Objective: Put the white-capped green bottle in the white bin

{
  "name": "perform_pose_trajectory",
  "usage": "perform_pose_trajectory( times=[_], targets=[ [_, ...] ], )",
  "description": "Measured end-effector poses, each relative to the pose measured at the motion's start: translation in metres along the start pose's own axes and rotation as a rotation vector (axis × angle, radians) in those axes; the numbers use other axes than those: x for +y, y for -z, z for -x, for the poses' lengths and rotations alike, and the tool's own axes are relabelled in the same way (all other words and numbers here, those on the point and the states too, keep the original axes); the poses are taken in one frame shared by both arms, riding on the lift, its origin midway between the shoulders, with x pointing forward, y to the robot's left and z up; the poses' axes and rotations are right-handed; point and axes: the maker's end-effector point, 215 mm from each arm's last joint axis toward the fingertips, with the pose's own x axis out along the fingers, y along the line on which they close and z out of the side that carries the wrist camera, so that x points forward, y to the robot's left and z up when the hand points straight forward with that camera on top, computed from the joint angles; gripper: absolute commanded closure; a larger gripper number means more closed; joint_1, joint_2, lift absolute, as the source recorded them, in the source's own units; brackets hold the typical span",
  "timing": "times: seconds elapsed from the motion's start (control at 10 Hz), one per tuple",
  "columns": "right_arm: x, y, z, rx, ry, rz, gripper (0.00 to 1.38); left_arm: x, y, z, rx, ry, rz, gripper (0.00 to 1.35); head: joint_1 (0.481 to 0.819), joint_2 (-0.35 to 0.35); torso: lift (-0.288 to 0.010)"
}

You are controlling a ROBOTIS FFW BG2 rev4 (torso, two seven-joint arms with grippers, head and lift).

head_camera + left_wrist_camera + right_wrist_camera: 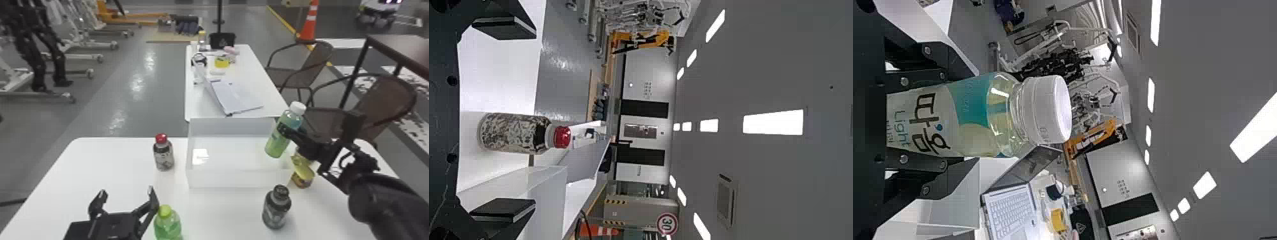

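Note:
In the head view my right gripper (287, 131) is shut on the white-capped green bottle (277, 140), which leans with its cap up and to the right over the right side of the white bin (236, 178). In the right wrist view the bottle (973, 117) lies between the two fingers of my right gripper (948, 120). My left gripper (126, 196) stands open over the table's near left part. Between the parted fingers of the left gripper (504, 120), in the left wrist view, a red-capped bottle (514, 133) shows farther off.
The red-capped bottle stands left of the bin. A green bottle with a yellow-green cap (167, 225) is beside my left gripper. A dark bottle (276, 207) stands before the bin, and a yellow item (302, 174) sits at its right. Behind is another table (271, 95).

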Motion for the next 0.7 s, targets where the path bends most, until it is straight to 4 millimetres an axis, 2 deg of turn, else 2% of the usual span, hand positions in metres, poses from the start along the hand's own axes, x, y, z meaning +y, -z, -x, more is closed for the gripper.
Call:
perform_pose_trajectory(
  times=[0.4,0.5,0.7],
  targets=[
    [0.005,0.037,-0.006,0.080,-0.019,-0.011,1.03,-0.001,-0.001,-0.001,-0.004,0.001,0.005,0.11,0.549,0.000,-0.100],
    [0.005,0.044,-0.007,0.102,-0.025,0.009,0.93,-0.001,-0.001,-0.001,-0.006,0.002,0.006,0.11,0.549,0.000,-0.100],
    [0.005,0.051,-0.008,0.124,-0.031,0.042,0.18,-0.002,-0.001,-0.001,-0.008,0.002,0.006,0.11,0.549,0.000,-0.100]
  ],
)
